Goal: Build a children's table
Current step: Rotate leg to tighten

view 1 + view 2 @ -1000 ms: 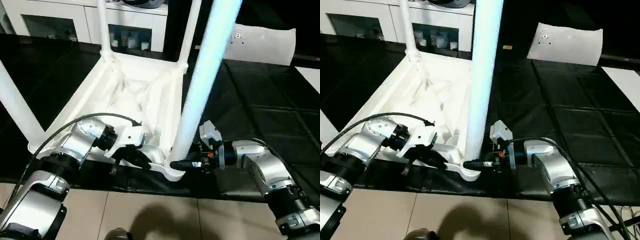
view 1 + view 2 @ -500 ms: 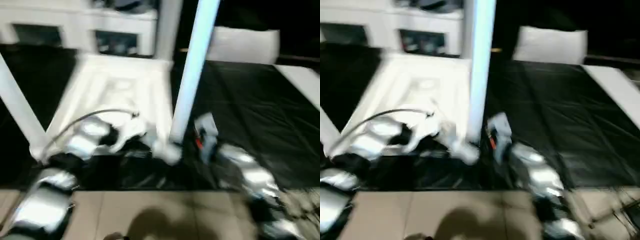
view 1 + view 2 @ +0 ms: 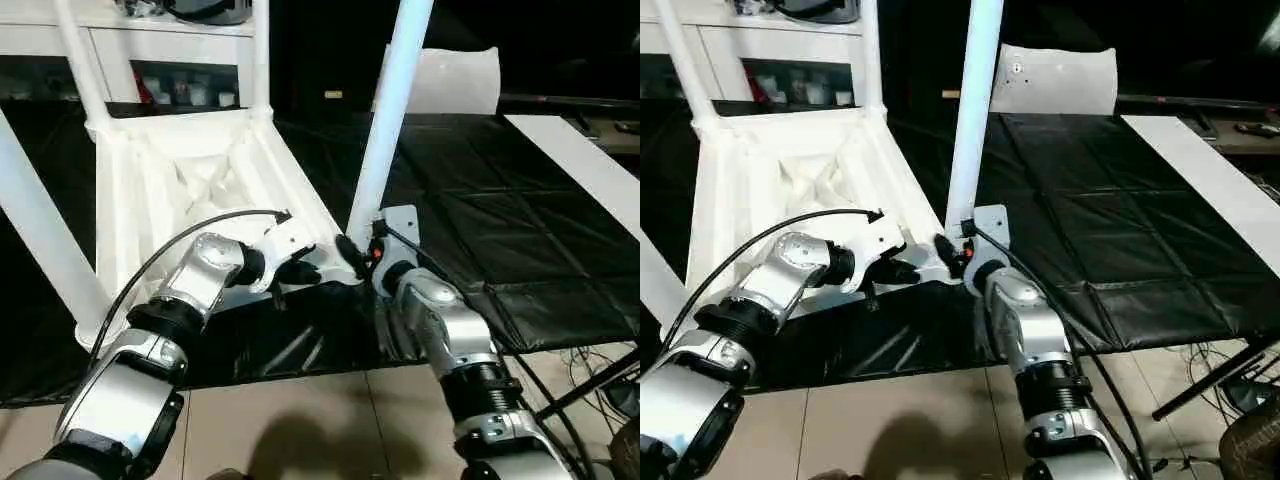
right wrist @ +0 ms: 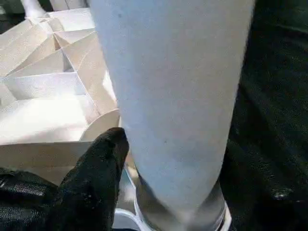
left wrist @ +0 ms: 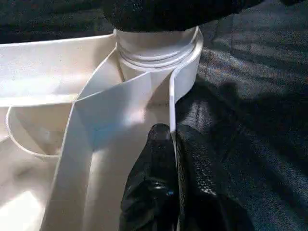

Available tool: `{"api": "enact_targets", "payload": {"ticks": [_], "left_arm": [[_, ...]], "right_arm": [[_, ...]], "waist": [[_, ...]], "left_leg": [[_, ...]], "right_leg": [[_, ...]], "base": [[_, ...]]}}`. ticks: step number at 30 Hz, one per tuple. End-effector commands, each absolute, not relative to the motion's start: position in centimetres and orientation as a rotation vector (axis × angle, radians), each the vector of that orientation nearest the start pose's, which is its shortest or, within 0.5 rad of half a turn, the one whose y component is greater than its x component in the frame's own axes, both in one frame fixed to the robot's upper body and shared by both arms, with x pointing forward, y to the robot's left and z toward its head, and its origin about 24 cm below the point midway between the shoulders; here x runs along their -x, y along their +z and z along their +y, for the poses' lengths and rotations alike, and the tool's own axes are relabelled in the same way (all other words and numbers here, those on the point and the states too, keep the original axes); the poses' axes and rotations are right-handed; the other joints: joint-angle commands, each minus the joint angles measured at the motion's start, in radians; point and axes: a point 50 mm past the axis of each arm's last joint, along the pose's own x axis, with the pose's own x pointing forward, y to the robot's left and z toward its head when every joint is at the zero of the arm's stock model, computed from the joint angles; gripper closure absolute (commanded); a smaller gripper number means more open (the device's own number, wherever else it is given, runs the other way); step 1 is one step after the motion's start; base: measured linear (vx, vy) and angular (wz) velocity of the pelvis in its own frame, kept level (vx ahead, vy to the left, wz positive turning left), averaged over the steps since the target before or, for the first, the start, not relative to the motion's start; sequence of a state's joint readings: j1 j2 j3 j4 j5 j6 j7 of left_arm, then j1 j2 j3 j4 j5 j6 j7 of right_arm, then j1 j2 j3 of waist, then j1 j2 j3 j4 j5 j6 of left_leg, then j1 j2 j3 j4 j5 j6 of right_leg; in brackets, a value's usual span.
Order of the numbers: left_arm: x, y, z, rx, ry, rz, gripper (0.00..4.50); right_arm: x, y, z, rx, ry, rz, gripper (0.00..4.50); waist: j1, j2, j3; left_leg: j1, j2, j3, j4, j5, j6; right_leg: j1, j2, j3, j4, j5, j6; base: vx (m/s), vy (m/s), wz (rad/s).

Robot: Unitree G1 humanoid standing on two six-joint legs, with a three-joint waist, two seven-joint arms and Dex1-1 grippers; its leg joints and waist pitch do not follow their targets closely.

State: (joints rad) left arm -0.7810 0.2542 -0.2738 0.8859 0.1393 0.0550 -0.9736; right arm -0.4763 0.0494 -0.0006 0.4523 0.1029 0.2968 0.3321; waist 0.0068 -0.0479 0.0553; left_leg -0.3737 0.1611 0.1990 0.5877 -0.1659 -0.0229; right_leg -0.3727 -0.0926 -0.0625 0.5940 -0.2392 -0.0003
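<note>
The children's table lies upside down on a black mat, its white tabletop [image 3: 190, 190] showing its ribbed underside. Several white legs stand upright in the corner sockets. The near right leg [image 3: 390, 120] rises from its socket [image 5: 159, 48] at the front corner. My left gripper [image 3: 300, 270] is shut on the tabletop's thin rim wall [image 5: 172, 110] just beside that socket, one black finger [image 5: 154, 178] on each side. My right gripper [image 3: 353, 252] sits at the base of the near right leg [image 4: 173, 96], close against it.
A white pillow-like block [image 3: 450, 80] rests at the mat's far side, and a flat white strip [image 3: 580, 165] lies along its right edge. White cabinets [image 3: 150, 45] stand behind. The black mat [image 3: 480, 220] ends at beige floor tiles [image 3: 300, 420]. Cables [image 3: 600, 390] trail at the right.
The whole picture has shifted, so the camera has moved. My right forearm now reaches the leg's base from the near side instead of from the right. The left gripper still pinches the rim.
</note>
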Motion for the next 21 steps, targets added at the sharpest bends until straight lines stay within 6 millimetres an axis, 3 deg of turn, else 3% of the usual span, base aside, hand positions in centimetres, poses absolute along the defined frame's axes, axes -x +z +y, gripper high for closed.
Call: {"api": "enact_targets", "payload": {"ticks": [1,4,5,8,10,12,16,21], "left_arm": [[-35.1,6.4,9.3,-0.519,-1.188,0.374,4.50],[-34.7,6.2,10.0,-0.529,-1.238,0.380,4.50],[-34.6,6.2,10.1,-0.531,-1.248,0.382,4.50],[-34.0,5.8,11.3,-0.575,-1.323,0.409,4.50],[-33.8,5.6,11.6,-0.589,-1.338,0.426,4.50],[-33.5,5.5,12.3,-0.626,-1.378,0.444,4.50],[-32.5,5.5,13.2,-0.636,-1.523,0.473,4.50],[-32.0,5.7,13.8,-0.675,-1.621,0.507,4.50]], "right_arm": [[-31.4,4.1,-6.2,-0.136,0.699,0.277,1.25],[-31.0,4.3,-8.2,-0.108,0.751,0.249,0.91],[-31.0,4.3,-8.6,-0.103,0.765,0.243,0.85],[-30.5,4.9,-11.1,-0.053,0.850,0.217,0.66],[-30.5,5.1,-11.8,-0.035,0.872,0.212,0.38],[-30.3,5.5,-13.0,-0.005,0.915,0.203,0.21],[-30.0,6.5,-14.9,0.066,1.037,0.192,0.08],[-29.6,7.2,-15.1,0.079,1.162,0.189,0.08]], "waist": [[0.002,0.013,-0.047],[0.014,0.008,-0.050],[0.022,0.008,-0.056],[0.034,0.002,-0.063],[0.039,0.001,-0.064],[0.046,0.001,-0.068],[0.055,0.004,-0.067],[0.057,0.007,-0.064]], "left_leg": [[0.040,0.079,-0.052,-0.099,-0.546,-0.090],[0.033,0.082,-0.046,-0.096,-0.469,-0.059],[0.025,0.085,-0.043,-0.096,-0.392,-0.038],[0.023,0.084,-0.032,-0.084,-0.294,0.012],[0.020,0.083,-0.030,-0.080,-0.268,0.024],[0.015,0.082,-0.027,-0.075,-0.198,0.046],[0.018,0.084,-0.024,-0.073,-0.163,0.062],[0.024,0.089,-0.023,-0.079,-0.228,0.030]], "right_leg": [[-0.008,-0.083,0.055,-0.089,-0.316,-0.171],[0.003,-0.086,0.058,-0.084,-0.272,-0.176],[0.015,-0.084,0.057,-0.073,-0.190,-0.184],[0.014,-0.082,0.056,-0.067,-0.117,-0.218],[0.017,-0.082,0.055,-0.064,-0.100,-0.226],[0.022,-0.079,0.052,-0.053,-0.027,-0.242],[0.023,-0.075,0.048,-0.048,0.013,-0.269],[0.020,-0.071,0.046,-0.051,-0.063,-0.274]], "base": [[0.000,0.000,0.00],[0.017,-0.004,0.00],[0.052,-0.011,-0.01],[0.018,-0.007,0.00],[0.000,0.000,0.00],[0.000,0.000,0.00],[0.000,0.000,0.00],[0.000,0.000,0.00]]}}
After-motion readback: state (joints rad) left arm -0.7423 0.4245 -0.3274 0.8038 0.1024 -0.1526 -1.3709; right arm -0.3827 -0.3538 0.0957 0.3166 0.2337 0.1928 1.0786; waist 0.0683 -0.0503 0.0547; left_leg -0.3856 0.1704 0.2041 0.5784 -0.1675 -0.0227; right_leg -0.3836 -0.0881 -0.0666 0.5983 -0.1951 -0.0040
